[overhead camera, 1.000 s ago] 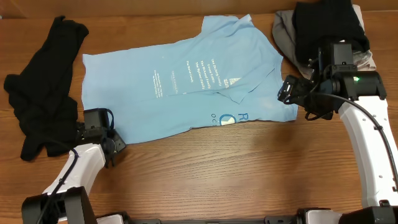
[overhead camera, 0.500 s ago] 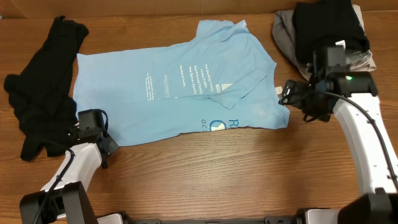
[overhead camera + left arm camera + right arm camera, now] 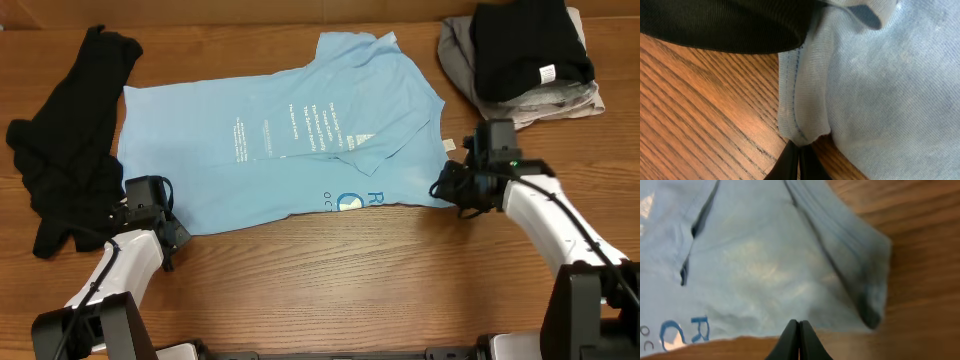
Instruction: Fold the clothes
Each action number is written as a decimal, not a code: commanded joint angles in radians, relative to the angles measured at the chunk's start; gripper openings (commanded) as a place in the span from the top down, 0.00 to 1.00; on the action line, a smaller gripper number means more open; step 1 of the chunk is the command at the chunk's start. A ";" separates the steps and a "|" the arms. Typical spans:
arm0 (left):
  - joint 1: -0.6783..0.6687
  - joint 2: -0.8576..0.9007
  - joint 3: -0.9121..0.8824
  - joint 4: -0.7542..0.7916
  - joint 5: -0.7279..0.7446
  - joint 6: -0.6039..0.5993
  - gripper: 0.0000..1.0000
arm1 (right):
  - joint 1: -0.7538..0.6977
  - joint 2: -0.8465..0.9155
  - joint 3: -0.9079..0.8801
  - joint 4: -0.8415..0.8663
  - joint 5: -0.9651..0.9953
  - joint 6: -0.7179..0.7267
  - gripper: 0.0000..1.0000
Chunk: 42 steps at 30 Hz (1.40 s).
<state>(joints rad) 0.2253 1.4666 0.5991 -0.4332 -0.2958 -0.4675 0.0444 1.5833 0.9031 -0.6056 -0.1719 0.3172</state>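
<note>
The light blue T-shirt (image 3: 290, 150) with white lettering lies spread across the middle of the table. My left gripper (image 3: 176, 238) is at its lower left corner. In the left wrist view that gripper (image 3: 800, 156) is shut, with the shirt's hem corner (image 3: 802, 131) pinched at its tips. My right gripper (image 3: 442, 190) sits at the shirt's lower right edge. In the right wrist view it (image 3: 799, 329) is shut, and its tips overlap the bottom hem of the shirt (image 3: 755, 265).
A crumpled black garment (image 3: 70, 160) lies at the left, close to my left arm, and it fills the top of the left wrist view (image 3: 730, 25). At the back right a black garment (image 3: 525, 45) rests folded on a grey one (image 3: 458, 55).
My right gripper came down and left to the shirt's lower right edge and shut. The left gripper shut and drew the shirt slightly left, then held still.
</note>
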 commanded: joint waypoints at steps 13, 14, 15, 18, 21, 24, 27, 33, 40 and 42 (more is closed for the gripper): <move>0.008 0.014 0.036 -0.159 0.186 0.035 0.96 | 0.034 0.054 -0.081 0.139 0.059 0.002 0.96; 0.008 0.014 0.055 -0.195 0.185 0.035 0.96 | 0.034 0.081 -0.081 0.145 0.058 0.006 0.96; 0.008 0.014 0.070 -0.218 0.187 0.035 0.96 | 0.034 0.098 -0.081 0.150 0.058 0.015 0.96; 0.008 0.014 0.117 -0.283 0.197 0.035 0.96 | 0.034 0.139 -0.081 0.155 0.058 0.040 0.96; 0.008 0.014 0.158 -0.338 0.201 0.039 0.96 | 0.033 0.149 -0.081 0.117 0.065 0.081 0.96; 0.008 0.014 0.185 -0.381 0.200 0.043 0.96 | 0.028 0.149 -0.081 0.053 0.067 0.127 0.96; 0.008 0.014 0.188 -0.407 0.195 0.058 0.96 | 0.000 0.149 -0.081 -0.039 0.066 0.179 0.96; 0.012 0.014 0.188 -0.435 0.102 0.064 0.96 | -0.166 0.148 -0.080 -0.219 0.062 0.238 0.96; 0.012 0.014 0.188 -0.435 0.026 0.064 0.96 | -0.433 0.145 -0.076 -0.338 0.035 0.233 0.96; 0.012 0.014 0.188 -0.436 0.004 0.064 0.96 | -0.497 0.145 -0.075 -0.370 0.035 0.233 0.96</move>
<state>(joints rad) 0.2317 1.4754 0.7715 -0.8680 -0.2222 -0.4145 -0.3817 1.6917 0.8639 -0.9573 -0.2222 0.5369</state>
